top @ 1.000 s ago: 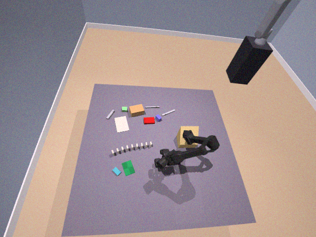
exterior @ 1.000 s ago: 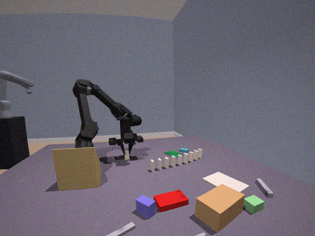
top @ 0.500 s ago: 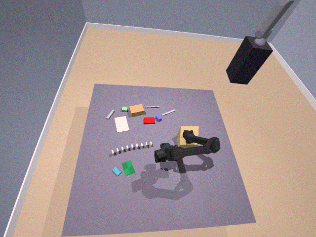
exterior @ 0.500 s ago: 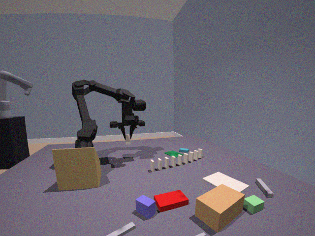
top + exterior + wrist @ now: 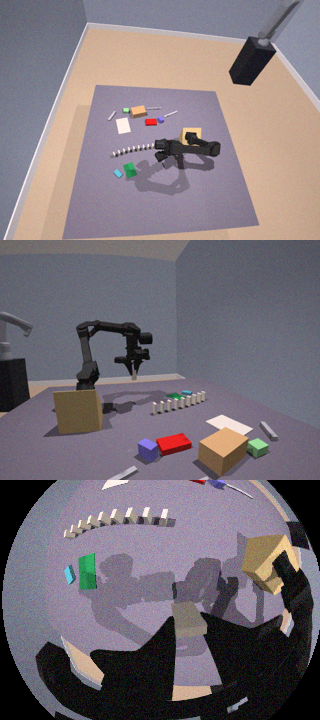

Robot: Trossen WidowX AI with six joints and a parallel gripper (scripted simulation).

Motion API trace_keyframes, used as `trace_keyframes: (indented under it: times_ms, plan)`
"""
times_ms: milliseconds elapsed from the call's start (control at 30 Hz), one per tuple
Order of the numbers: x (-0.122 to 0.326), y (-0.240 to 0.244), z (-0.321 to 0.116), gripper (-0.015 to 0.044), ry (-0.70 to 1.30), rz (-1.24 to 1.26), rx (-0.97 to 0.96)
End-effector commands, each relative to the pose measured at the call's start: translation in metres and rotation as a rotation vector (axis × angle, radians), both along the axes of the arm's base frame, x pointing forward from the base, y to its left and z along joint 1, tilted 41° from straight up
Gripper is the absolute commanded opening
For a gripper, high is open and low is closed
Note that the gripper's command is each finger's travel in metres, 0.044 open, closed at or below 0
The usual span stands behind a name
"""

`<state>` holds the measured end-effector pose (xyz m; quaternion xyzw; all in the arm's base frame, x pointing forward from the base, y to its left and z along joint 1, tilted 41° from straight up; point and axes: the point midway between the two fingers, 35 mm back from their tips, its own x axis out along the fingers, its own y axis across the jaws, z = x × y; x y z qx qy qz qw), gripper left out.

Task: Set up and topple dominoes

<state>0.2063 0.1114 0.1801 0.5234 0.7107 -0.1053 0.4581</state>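
Exterior: tool grips smooth, pale rectangular domino.

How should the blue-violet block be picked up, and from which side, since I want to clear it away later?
I'd come straight down on the blue-violet block and grip its upright sides at mid-height. It is small and boxy with a flat top. The red box sits close on one side, so pick the pair of faces not facing it.
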Motion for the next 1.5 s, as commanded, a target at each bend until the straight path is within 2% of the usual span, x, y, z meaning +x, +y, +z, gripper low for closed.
trace_keyframes:
  times_ms: [0, 500, 933, 1467]
  plan:
    - [0.02, -0.023, -0.023, 0.0107, -0.159, 0.193, -0.003]
    - [0.048, -0.109, -0.098, 0.0107, -0.78, 0.945, 0.054]
    - [0.049, -0.108, -0.102, 0.0107, -0.787, 0.954, 0.054]
    - [0.05, -0.049, -0.172, 0.0107, -0.787, 0.954, 0.049]
